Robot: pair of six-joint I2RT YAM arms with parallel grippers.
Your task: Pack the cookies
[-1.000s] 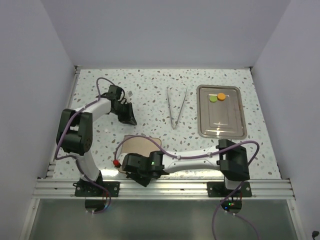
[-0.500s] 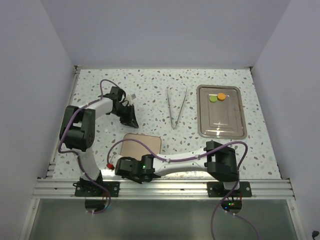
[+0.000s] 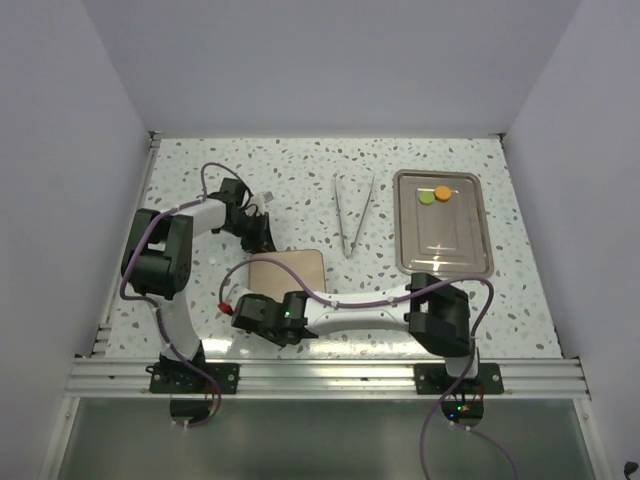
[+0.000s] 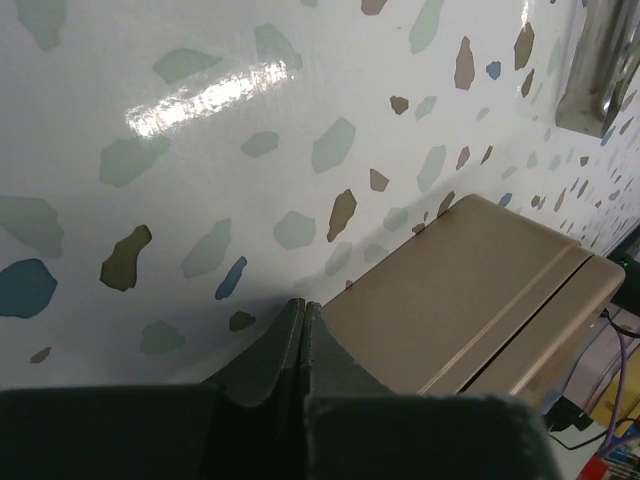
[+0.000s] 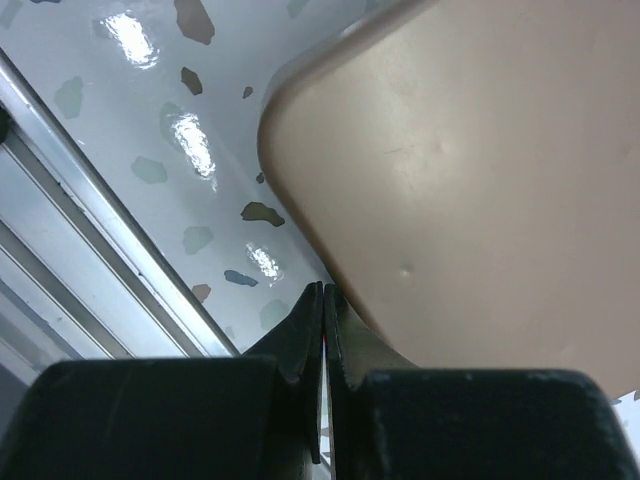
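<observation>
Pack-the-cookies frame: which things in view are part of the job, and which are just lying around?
Job:
- orange cookie
- green cookie
- metal tray holding both
- tan box, likely the pack; left gripper and right gripper are shut at its edges

Lying about:
- metal tongs, untouched, possibly a tool

Robot lab cell: white walls [image 3: 70, 120], aluminium rail [image 3: 330, 375], speckled table [image 3: 300, 165].

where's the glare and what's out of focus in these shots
Left wrist: a bright glare streak on the table; the left gripper is soft at the bottom edge. Right wrist: glare patches on the table beside the tan box; the right gripper looks soft too. Top external: evenly lit, sharp, bright glare patches on the table along the front rail.
</observation>
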